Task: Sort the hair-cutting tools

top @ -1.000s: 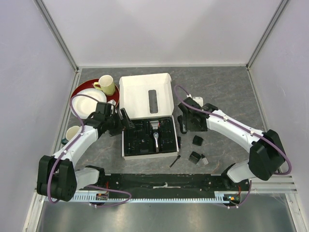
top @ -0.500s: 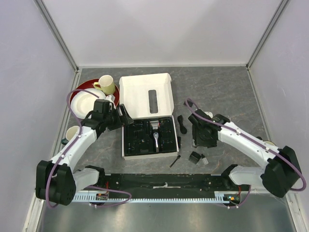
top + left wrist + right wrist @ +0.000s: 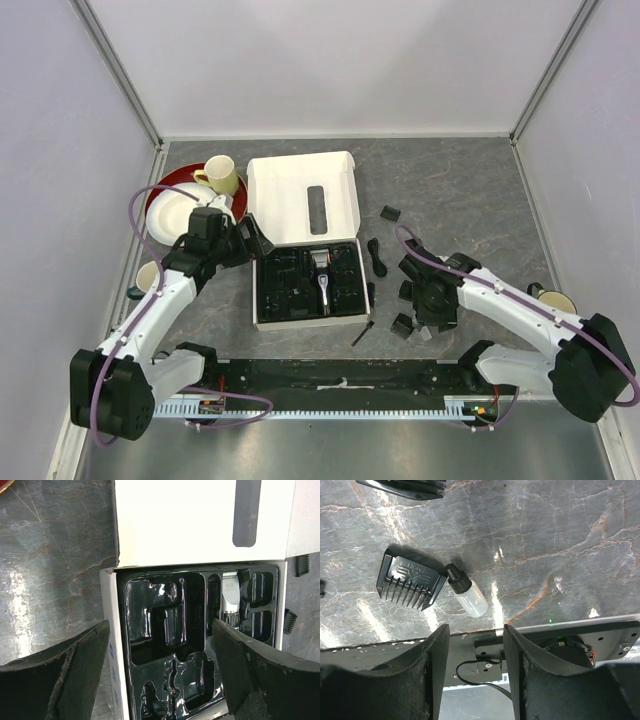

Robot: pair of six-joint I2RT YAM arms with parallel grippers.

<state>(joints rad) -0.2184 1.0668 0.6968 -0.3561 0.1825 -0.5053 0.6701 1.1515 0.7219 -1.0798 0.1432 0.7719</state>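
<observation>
Moved: my right arm has swung back from beside the lid toward the near edge, and my right fingers have narrowed a bit. My left arm has crept slightly toward the far side.
Right fingers: partly spread, nothing between them, hanging over the table right of the box.
Below them: a comb attachment lying flat, with a tiny bottle just beside it.
Left fingers: wide apart, empty, over the left part of the black tray.
Clipper: sitting in the tray's middle slot.
Cord: on the table just right of the box.
Brush: off the box's near right corner.
Second comb attachment: right of the lid, well apart from the first one.
</observation>
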